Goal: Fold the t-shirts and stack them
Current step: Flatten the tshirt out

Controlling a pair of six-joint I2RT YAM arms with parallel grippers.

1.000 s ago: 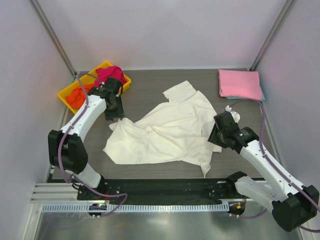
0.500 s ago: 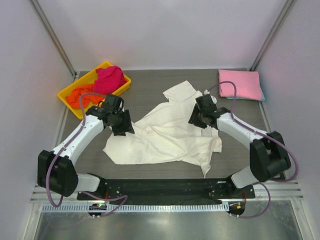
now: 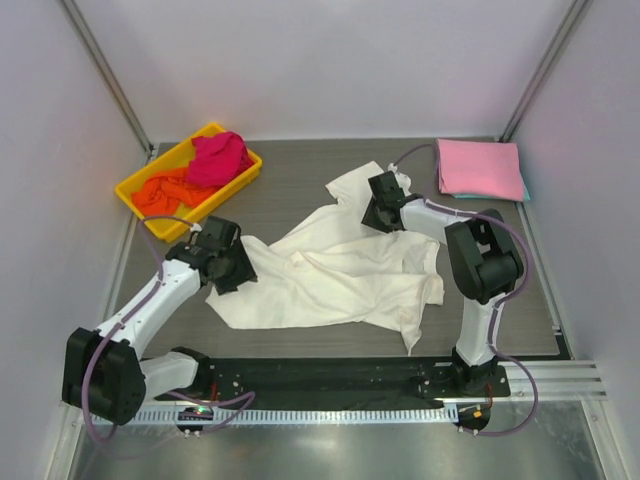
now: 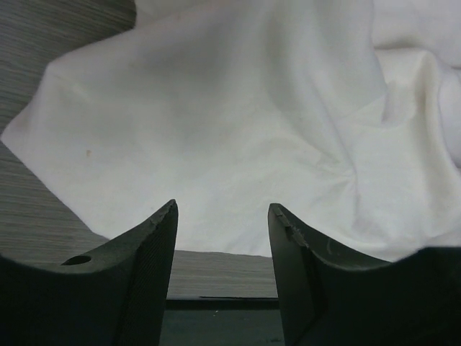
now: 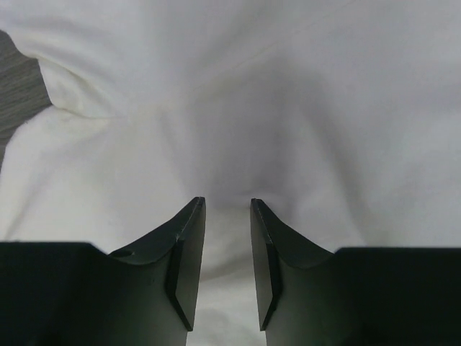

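left gripper [image 4: 223,209]: jaws wide apart, nothing between them, low over the left edge of the cream-white shirt [image 4: 216,122], with the cloth under and just ahead of the fingertips
right gripper [image 5: 227,202]: reached across to the far side, nose down on the same shirt near its upper sleeve. Jaws stand a narrow gap apart with cloth right under them; can't tell if a fold is pinched or only touched

the shirt lies mid-table, spread but crumpled, with one sleeve pointing far-left, a tail hanging toward the near-right and creases through the middle. Not folded yet, so I'd call this the flattening stage

further out: pink shirt [image 3: 478,167] already folded at the far-right corner, a sliver of teal showing under its right edge. Yellow tray [image 3: 128,190] far-left holds the magenta shirt [image 3: 220,157] and orange shirt [image 3: 165,190], both bunched

handling, my read:
- light, limp cloth with no stiffness, so it follows whatever point gets pulled and drags the rest along
- likely two layers everywhere, so a shallow pinch may lift only the top layer. Go for an edge where both layers meet
- best holds: hem corner for the left, shoulder or sleeve seam for the right, since seams are thicker and less likely to slip out
- a grab in mid-panel would only tent it and add wrinkles
- pull the two holds apart to tension it flat before any fold
- risk: the near-right tail sits close to the table edge and could slide off if pulled that way
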